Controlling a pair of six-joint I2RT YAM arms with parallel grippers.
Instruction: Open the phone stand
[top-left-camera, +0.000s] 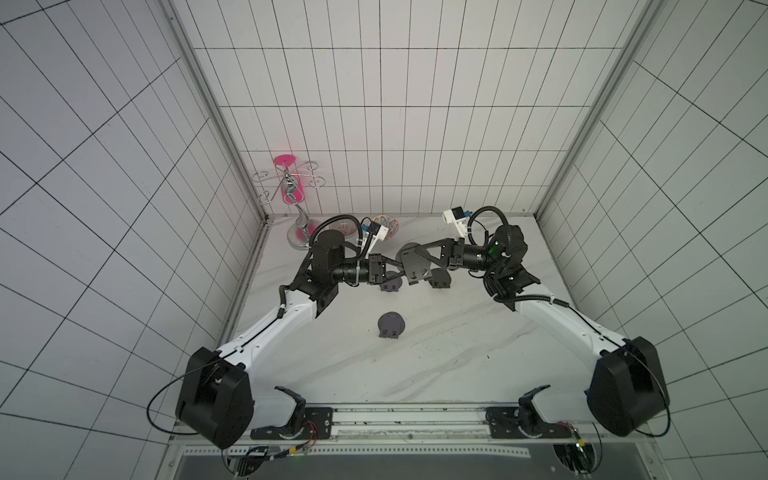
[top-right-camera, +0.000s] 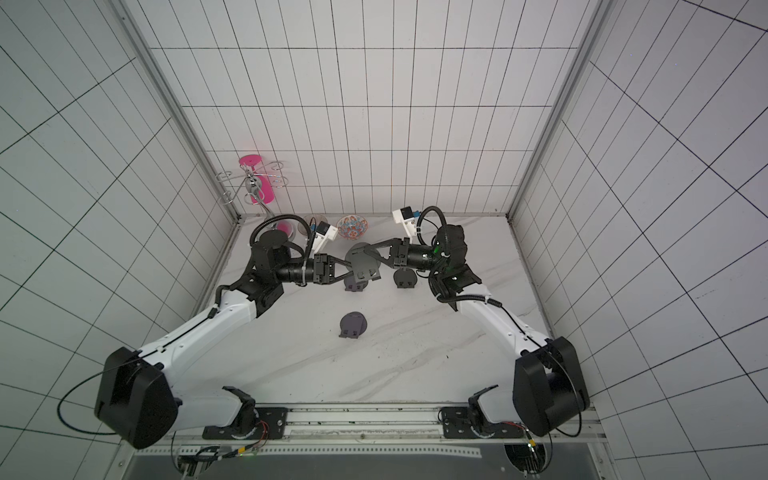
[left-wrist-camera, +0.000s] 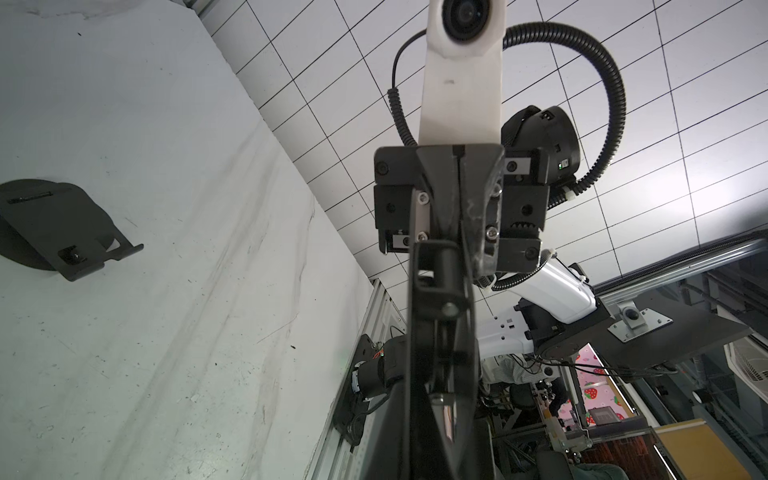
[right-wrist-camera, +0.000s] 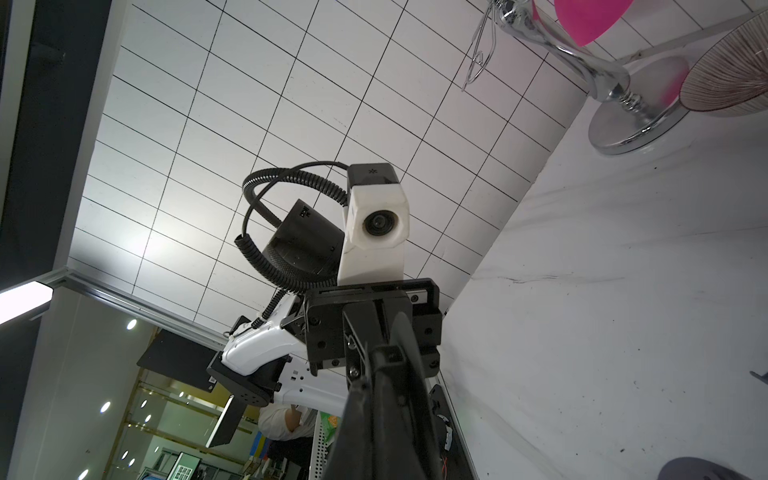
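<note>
White tiled walls with dark grid lines closed in a pale, marble-patterned counter (top-left-camera: 457, 353) on three sides. Two white-and-black robot arms reached inward from the near edge and met above the counter's far half.

Between them, held off the surface, was a black phone stand (top-left-camera: 415, 264) (a round disc joined to a flat plate with two small lips). The left hand (top-left-camera: 402, 273) was closed on the round disc. The right hand (top-left-camera: 410, 249) was closed on the lipped plate from the opposite side, so both hands pinched the same stand with their tips almost meeting.

In the left wrist view the stand (left-wrist-camera: 440, 291) showed edge-on as a thin dark blade, and the right hand's fingers (left-wrist-camera: 478, 208) were pressed together at its far end. How far the stand was unfolded could not be told.

Three more dark stands lay flat on the counter. The first spare (top-left-camera: 390, 286) sat just beneath the left hand. The second spare (top-left-camera: 439, 279) sat just beneath the right hand's wrist. The third spare (top-left-camera: 391, 326) lay well apart from both hands, toward the arms' bases.

Beyond the hands, against the back wall, stood a patterned bowl (top-left-camera: 384, 226) and a clear ribbed dish (top-left-camera: 344, 227). Beside the dish stood a chrome holder (top-left-camera: 297, 237) with curled wire arms, and behind its stem a pink object (top-left-camera: 284, 160).
</note>
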